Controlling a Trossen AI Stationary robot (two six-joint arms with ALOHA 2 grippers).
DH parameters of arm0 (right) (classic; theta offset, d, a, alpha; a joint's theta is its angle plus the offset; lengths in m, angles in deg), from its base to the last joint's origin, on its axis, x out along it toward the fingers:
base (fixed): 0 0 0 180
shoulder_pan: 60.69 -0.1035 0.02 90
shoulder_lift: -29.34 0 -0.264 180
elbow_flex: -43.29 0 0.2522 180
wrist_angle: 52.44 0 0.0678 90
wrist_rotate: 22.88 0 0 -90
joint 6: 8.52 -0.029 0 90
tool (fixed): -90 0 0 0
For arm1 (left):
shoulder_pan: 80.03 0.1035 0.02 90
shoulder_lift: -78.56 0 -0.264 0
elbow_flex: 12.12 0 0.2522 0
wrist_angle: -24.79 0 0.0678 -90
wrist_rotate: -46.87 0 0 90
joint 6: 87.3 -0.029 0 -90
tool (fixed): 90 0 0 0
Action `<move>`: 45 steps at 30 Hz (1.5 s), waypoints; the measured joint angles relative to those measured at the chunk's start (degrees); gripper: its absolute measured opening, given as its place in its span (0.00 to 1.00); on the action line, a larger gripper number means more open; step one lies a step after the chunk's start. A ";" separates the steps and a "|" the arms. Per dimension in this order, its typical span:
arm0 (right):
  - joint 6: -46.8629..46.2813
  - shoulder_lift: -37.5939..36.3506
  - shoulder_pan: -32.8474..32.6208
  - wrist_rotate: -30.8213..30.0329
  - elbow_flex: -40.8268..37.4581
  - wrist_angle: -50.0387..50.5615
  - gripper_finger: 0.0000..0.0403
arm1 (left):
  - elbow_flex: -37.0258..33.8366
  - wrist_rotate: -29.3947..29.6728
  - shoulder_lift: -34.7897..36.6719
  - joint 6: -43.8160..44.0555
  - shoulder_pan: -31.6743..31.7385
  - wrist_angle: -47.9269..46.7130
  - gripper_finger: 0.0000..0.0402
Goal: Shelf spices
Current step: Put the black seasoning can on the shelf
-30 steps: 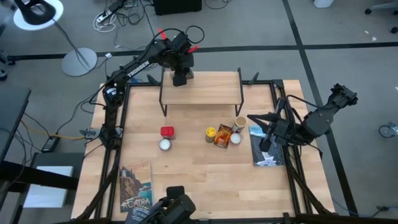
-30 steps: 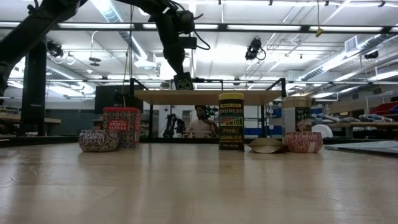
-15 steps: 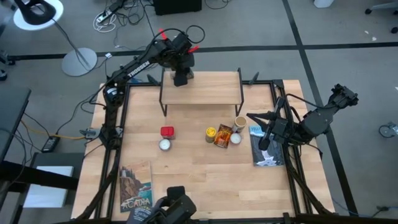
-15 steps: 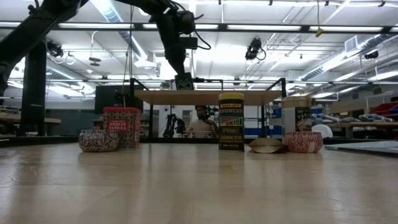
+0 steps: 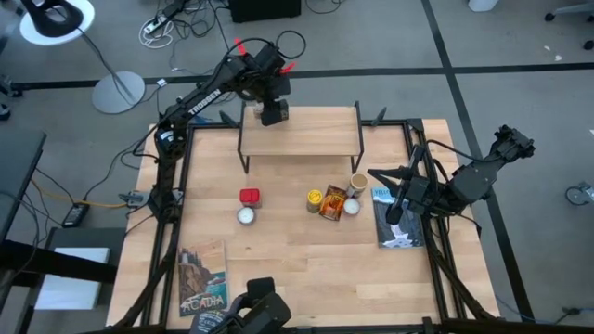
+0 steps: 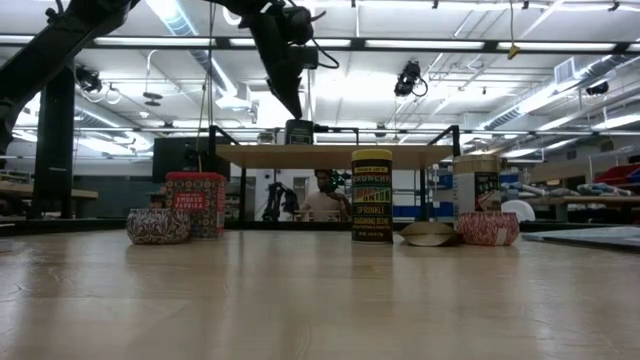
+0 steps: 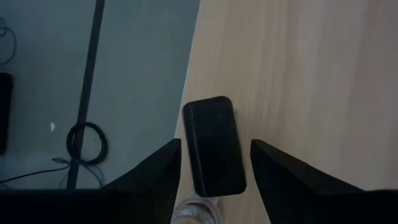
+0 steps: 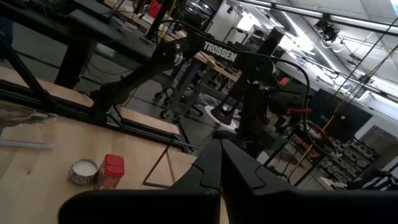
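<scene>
The dark tin (image 7: 214,146) rests on the shelf's plank (image 5: 302,130), right at the plank's far-left edge; it also shows in the low view (image 6: 299,132). My left gripper (image 7: 216,144) is open just above it, one finger on either side, and touches nothing; in the low view it (image 6: 293,98) hangs over the tin. The red tin (image 5: 250,197), yellow jar (image 5: 315,200), orange packet (image 5: 332,204), tan jar (image 5: 358,182) and pale-capped jar (image 5: 352,207) stand on the table in front of the shelf. My right gripper (image 8: 221,168) is shut and empty at the table's right.
A small patterned bowl with a white top stands next to the red tin. One book (image 5: 397,223) lies under my right arm and another (image 5: 203,278) at the near left. The rest of the plank to the tin's right is bare.
My left gripper has let go of the dark tin and gone up a little. The tin was tilted in the fingers and now stands level on the shelf's plank.
</scene>
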 joint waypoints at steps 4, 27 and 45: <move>0.00 0.00 0.00 0.00 0.00 0.01 0.01 | 0.00 2.67 0.01 -0.13 -0.46 0.02 0.50; 0.02 -0.02 0.01 0.00 -0.02 0.04 0.01 | 4.91 0.34 1.27 4.71 -5.49 -6.38 0.35; 0.00 0.00 -0.11 0.00 -0.02 -0.08 0.01 | -5.24 8.46 1.20 7.47 -5.05 -3.84 0.03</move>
